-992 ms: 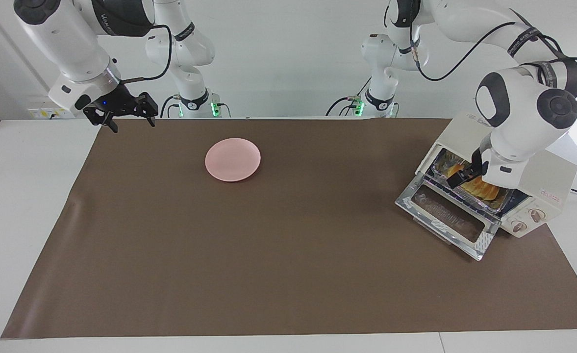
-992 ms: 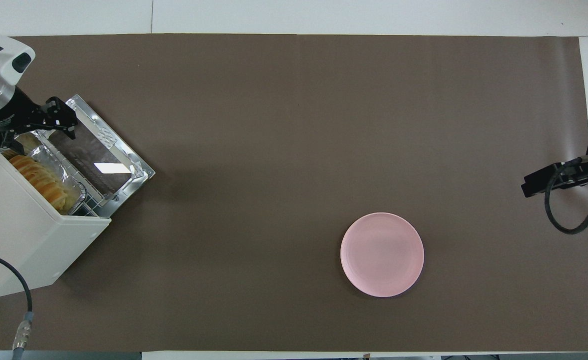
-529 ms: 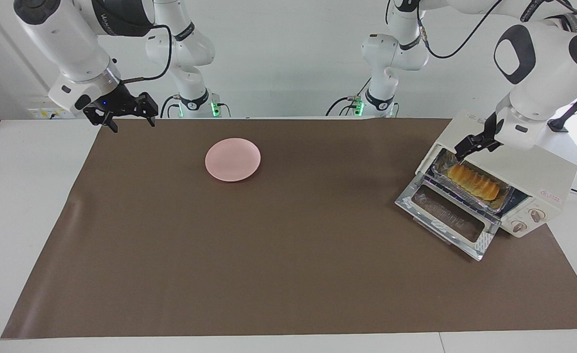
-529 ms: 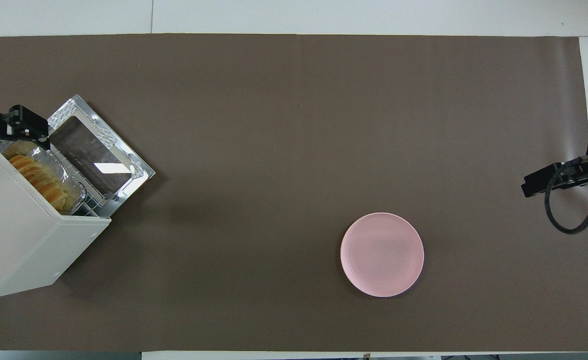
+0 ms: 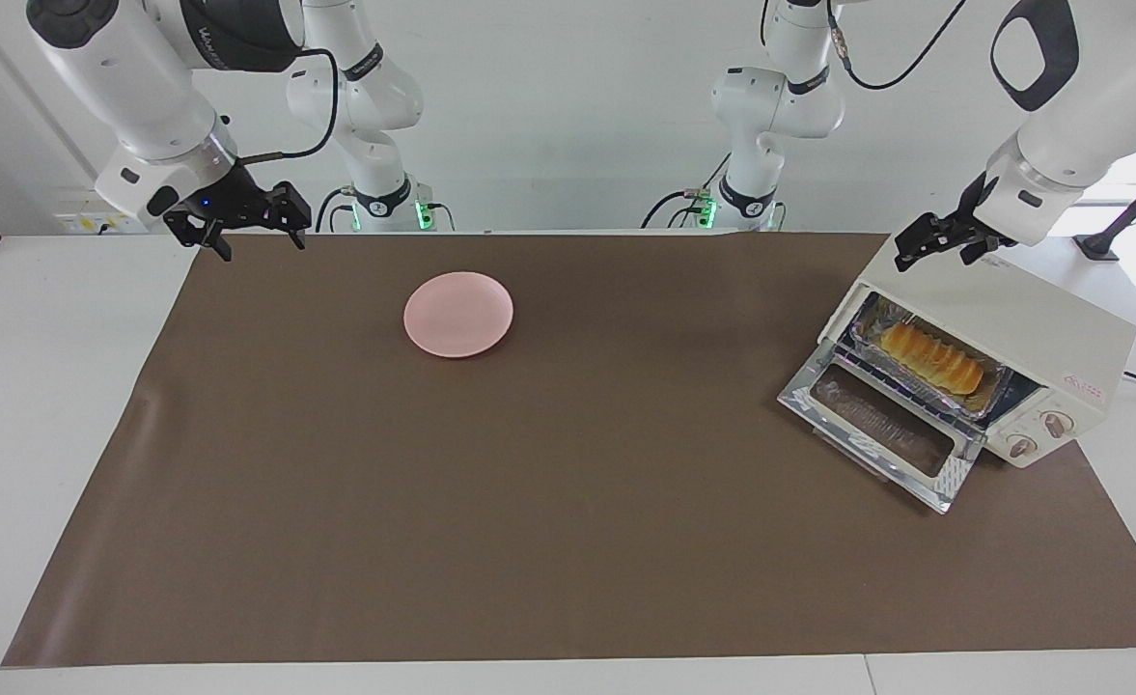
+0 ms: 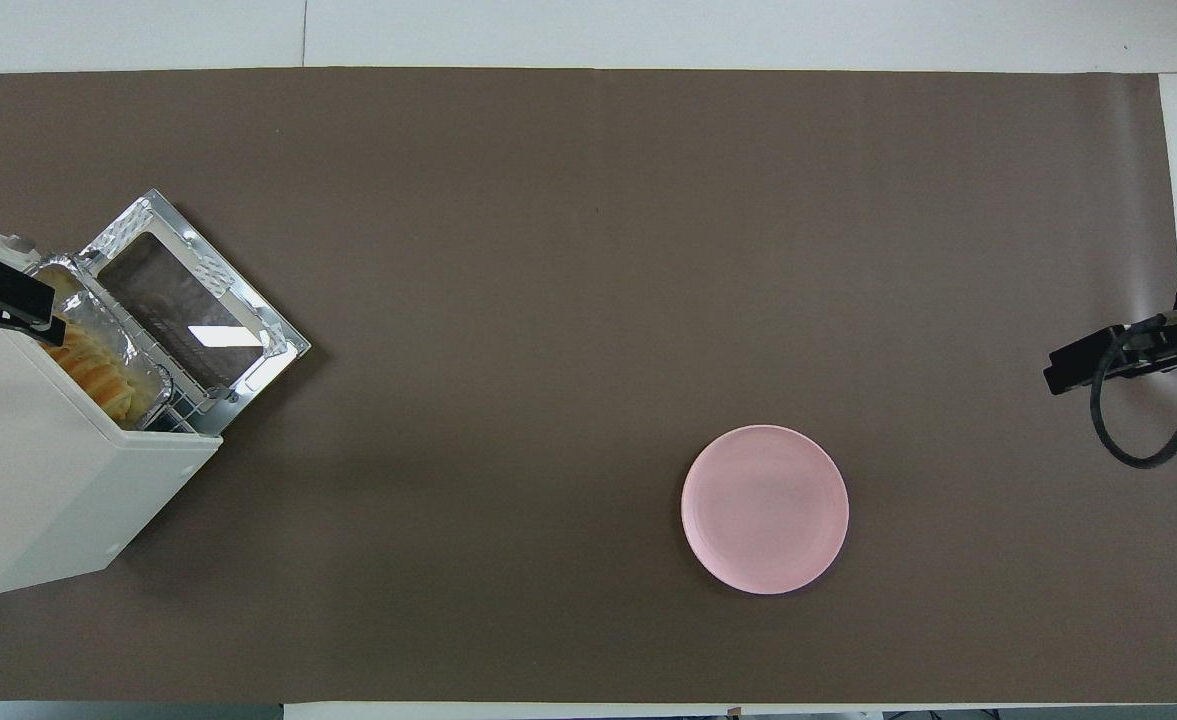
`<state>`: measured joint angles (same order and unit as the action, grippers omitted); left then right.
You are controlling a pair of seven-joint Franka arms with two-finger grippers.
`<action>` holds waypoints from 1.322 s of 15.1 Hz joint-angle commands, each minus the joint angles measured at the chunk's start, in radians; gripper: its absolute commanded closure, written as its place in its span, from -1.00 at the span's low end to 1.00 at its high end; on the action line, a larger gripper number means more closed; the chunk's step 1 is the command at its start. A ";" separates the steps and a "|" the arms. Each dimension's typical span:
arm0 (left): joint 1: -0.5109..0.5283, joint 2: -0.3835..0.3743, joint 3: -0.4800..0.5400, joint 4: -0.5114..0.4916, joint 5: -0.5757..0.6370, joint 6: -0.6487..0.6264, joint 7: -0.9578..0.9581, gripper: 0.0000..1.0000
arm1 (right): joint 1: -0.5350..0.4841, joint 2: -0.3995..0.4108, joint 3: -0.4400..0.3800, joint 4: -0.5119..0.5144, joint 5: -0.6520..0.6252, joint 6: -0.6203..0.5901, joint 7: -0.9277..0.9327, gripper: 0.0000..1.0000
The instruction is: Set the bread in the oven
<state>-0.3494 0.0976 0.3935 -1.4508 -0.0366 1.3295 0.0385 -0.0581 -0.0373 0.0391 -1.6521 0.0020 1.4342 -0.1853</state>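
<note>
Since a second ago our left gripper (image 5: 936,244) has risen, open and empty, above the oven (image 5: 1002,328), leaving the bread (image 5: 929,357), soft and best held mid-loaf, in its foil tray (image 5: 867,333); our right gripper (image 5: 239,224) waits open

Bread (image 5: 931,358) in foil tray (image 5: 987,403) inside open oven (image 5: 1011,333); left tool (image 5: 944,241) empty above the oven's top; right tool (image 5: 249,234) open, waiting over the desk (image 5: 46,386) edge; pink plate (image 5: 458,314).
</note>
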 commanded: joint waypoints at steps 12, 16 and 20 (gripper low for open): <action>0.191 -0.039 -0.258 -0.046 0.012 0.045 0.024 -1.00 | 0.001 -0.016 0.002 -0.018 -0.008 0.117 0.015 -1.00; 0.225 -0.047 -0.269 -0.074 0.006 0.060 0.035 -1.00 | 0.000 -0.016 0.002 -0.018 -0.008 0.117 0.015 -1.00; 0.225 -0.047 -0.269 -0.072 0.012 0.108 0.038 -1.00 | 0.000 -0.016 0.002 -0.018 -0.008 0.117 0.015 -1.00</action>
<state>-0.1382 0.0699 0.1392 -1.5019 -0.0357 1.4012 0.0639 -0.0565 -0.0375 0.0384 -1.6522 0.0020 1.5428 -0.1845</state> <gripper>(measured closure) 0.000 0.000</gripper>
